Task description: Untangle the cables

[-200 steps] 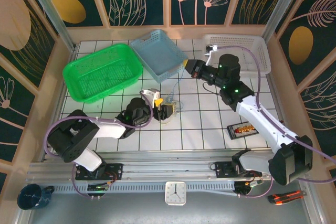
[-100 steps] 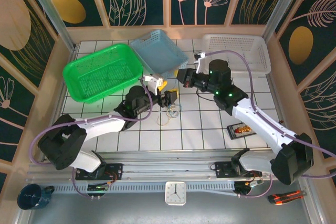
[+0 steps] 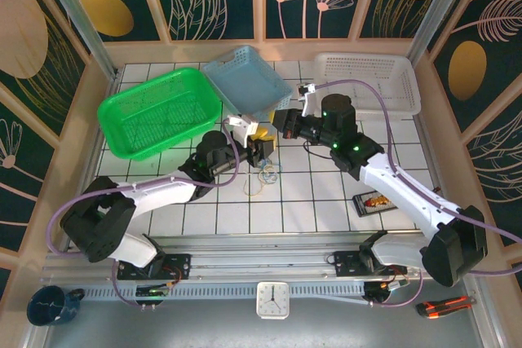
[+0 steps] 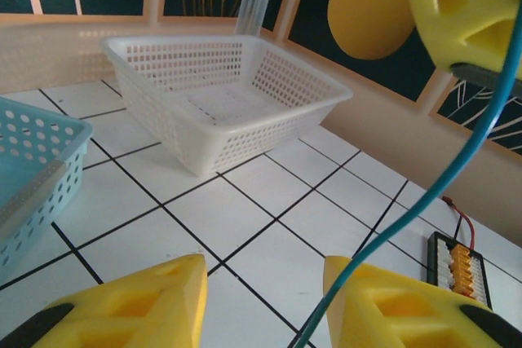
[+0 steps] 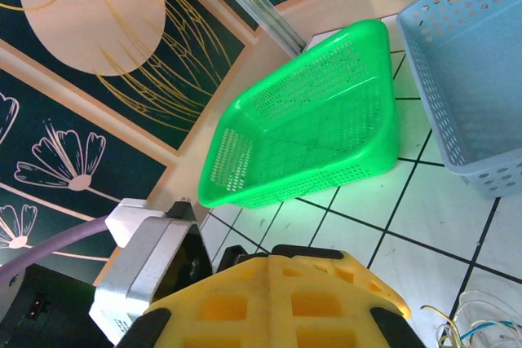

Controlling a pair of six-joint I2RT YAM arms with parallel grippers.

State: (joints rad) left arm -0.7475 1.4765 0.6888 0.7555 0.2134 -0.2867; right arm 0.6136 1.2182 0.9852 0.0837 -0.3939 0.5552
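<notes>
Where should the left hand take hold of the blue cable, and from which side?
Probably on the straight stretch of the blue cable, high up just below the right hand. It rises taut toward the right hand and seems to pass through the open jaws of the left hand, so pinch it crosswise, from both sides.

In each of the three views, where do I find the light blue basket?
Top external: blue basket at far centre, between green basket and white basket.
Left wrist: blue basket at the left edge, partly cut off.
Right wrist: blue basket in the upper right corner.
Shared landmark: the white tiled table.
</notes>
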